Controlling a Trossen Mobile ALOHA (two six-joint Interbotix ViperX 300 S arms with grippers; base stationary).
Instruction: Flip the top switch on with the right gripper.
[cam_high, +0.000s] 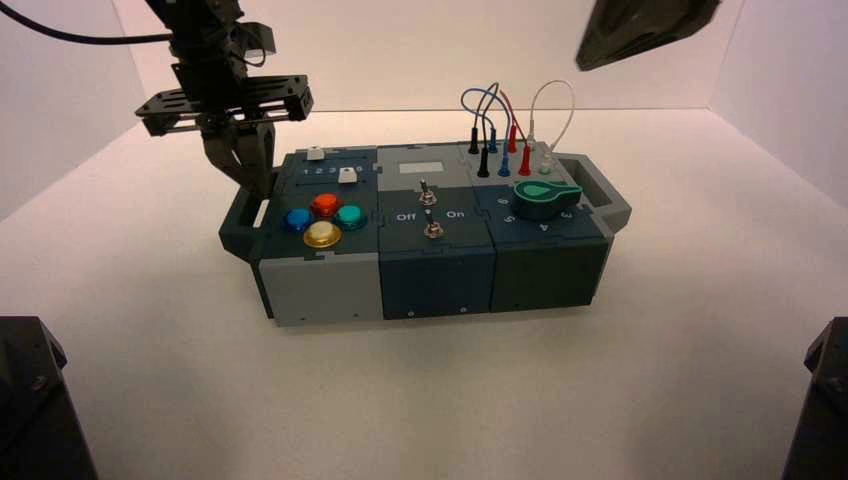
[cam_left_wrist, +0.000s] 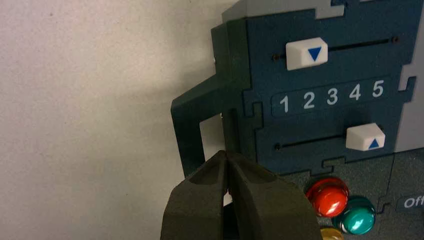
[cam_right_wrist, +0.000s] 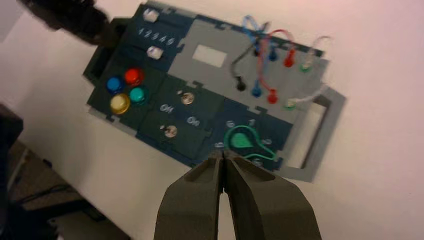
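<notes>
Two closed grippers: the right wrist view alone shows the right gripper's (cam_right_wrist: 223, 155) fingertips together; left gripper (cam_left_wrist: 225, 154) likewise.

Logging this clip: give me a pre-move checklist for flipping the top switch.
- Right hand chosen and shut: ok, fingers together.
- Right hand at the top switch: not ok, it is up and away from the box.
- Space around the top switch free of both hands: ok.
- Left hand out of the way: ok, over the box's left handle.
- Wires away from the top switch: ok, farther back and right.
</notes>
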